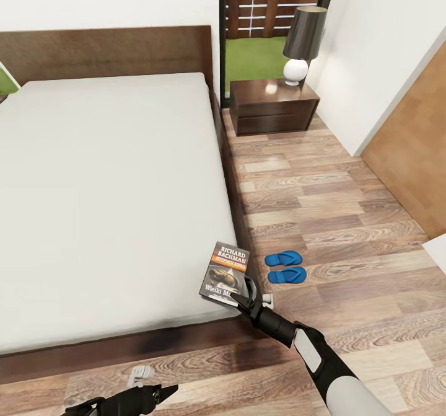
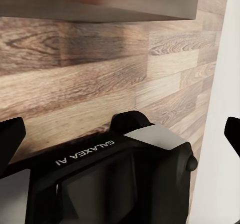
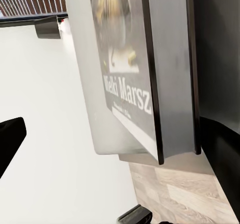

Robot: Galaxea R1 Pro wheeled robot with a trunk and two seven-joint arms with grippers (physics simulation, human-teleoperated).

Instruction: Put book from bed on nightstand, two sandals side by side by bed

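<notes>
Book (image 1: 225, 273) lies on bed (image 1: 105, 205) corner.

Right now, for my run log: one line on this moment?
right gripper: at book | book: bed corner | sandals: paired on floor | nightstand: lamp

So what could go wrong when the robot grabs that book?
The book lies at the very corner of the bed, and the right wrist view shows its edge hanging over the floor. A nudge from the right gripper might tip it off. If it falls, it could land near the two blue sandals lying beside the bed. Also, the nightstand has a lamp on it, which leaves less room for the book.
</notes>
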